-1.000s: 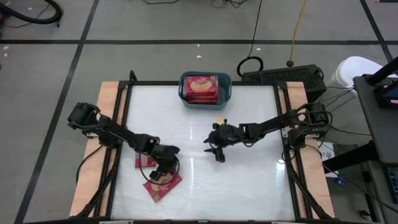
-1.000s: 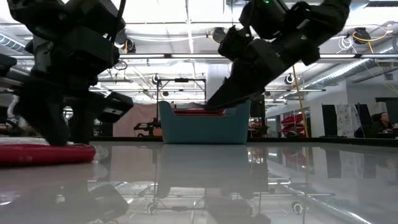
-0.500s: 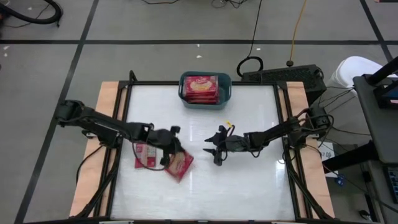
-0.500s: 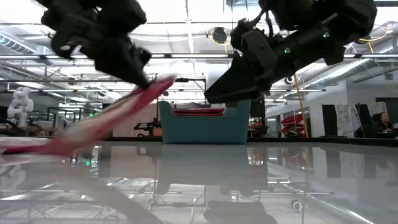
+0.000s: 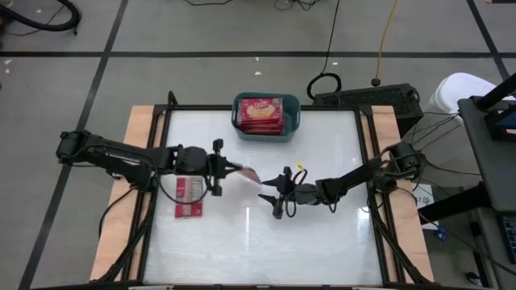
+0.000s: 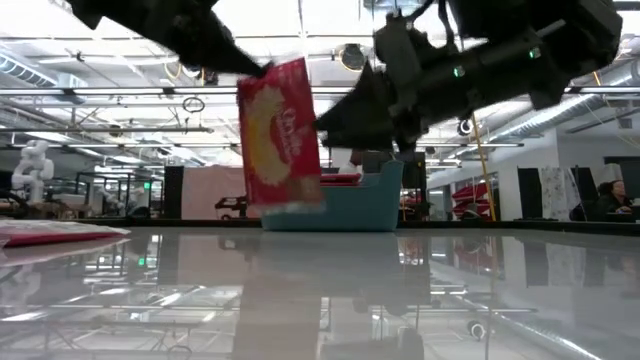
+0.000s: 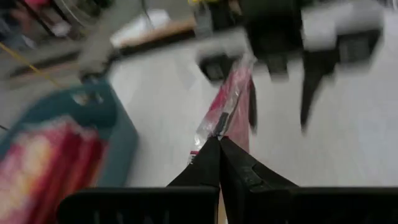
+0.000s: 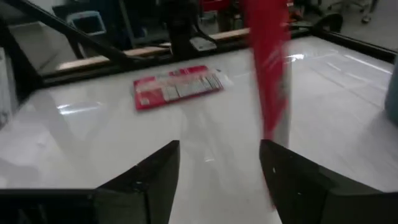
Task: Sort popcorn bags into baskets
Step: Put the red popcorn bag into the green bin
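Where a second ago the left gripper (image 5: 228, 168) was pressed down on a packet at the near left of the table (image 5: 322, 242), it is now raised over the middle, and a popcorn bag (image 5: 248, 175) is pinched edge-on between its clenched jaws. In the low view that bag (image 6: 280, 135) is seen hanging upright in the air, clear of the tabletop, its yellow picture turned to the camera. The right gripper (image 5: 276, 195) has been drawn slightly nearer and is now just beside the hanging bag, its jaws spread and nothing held between them.

One popcorn bag (image 5: 189, 197) is left lying flat at the near left, grey-white panel up; a second ago two lay there. One teal bin (image 5: 293, 115) is seen at the far middle of the table, unmoved, with red packets (image 5: 261, 113) stacked inside; how many are stacked cannot be told. Outside the bin, two bags are counted: one held, one lying. Two arms are counted, each reaching in from its own side.
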You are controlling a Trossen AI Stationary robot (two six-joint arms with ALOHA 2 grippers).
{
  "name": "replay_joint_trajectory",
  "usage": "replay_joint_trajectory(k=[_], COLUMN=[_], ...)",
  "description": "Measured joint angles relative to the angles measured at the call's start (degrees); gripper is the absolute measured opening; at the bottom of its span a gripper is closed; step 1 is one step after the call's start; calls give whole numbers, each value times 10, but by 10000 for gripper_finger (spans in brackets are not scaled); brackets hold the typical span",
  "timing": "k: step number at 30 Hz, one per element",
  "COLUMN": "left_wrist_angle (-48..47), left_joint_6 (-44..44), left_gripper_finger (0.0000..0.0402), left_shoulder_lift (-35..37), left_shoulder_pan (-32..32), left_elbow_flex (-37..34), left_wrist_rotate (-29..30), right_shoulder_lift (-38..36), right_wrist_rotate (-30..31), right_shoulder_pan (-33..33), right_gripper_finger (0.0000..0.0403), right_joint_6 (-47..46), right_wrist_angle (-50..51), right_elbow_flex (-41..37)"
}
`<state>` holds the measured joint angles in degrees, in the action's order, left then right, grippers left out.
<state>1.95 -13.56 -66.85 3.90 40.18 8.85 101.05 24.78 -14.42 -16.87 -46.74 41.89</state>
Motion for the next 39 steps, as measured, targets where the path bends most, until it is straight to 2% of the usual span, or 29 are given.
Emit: replay_joint_trajectory(k=[5, 8, 10, 16, 21, 23, 26, 32, 33, 36, 39], left_wrist_angle=[26, 45, 55, 71, 76, 81, 82, 83, 80, 62, 27], left_joint_6=[-8, -8, -5, 12, 27, 32, 32, 31, 31, 32, 30], left_gripper_finger=[1, 1, 0, 0, 0, 0, 0, 1, 2, 10, 34], left_shoulder_lift=[7, 12, 14, 14, 14, 14, 14, 22, 26, 41, 62], left_shoulder_pan=[-15, -21, -22, -32, -39, -40, -39, -40, -40, -46, -50], left_elbow_flex=[0, 1, 0, 1, 1, 1, 1, 1, 1, 1, 1], left_wrist_rotate=[2, 2, 0, -3, -6, -13, -14, -13, -13, -15, -10], right_shoulder_lift=[31, 45, 50, 76, 105, 115, 122, 117, 112, 86, 36], right_wrist_rotate=[84, 100, 92, 4, -24, -18, -6, -6, -6, -8, -23], right_shoulder_pan=[-11, -5, 4, 32, 46, 52, 62, 68, 68, 73, 87], right_gripper_finger=[245, 257, 260, 254, 244, 231, 188, 35, 20, 20, 20], right_joint_6=[29, 55, 63, 71, 71, 73, 77, 104, 115, 124, 111], right_wrist_angle=[-13, -25, -38, -126, -133, -130, -130, -130, -125, -86, 10], right_elbow_flex=[4, 7, 6, 15, 47, 58, 65, 65, 65, 64, 63])
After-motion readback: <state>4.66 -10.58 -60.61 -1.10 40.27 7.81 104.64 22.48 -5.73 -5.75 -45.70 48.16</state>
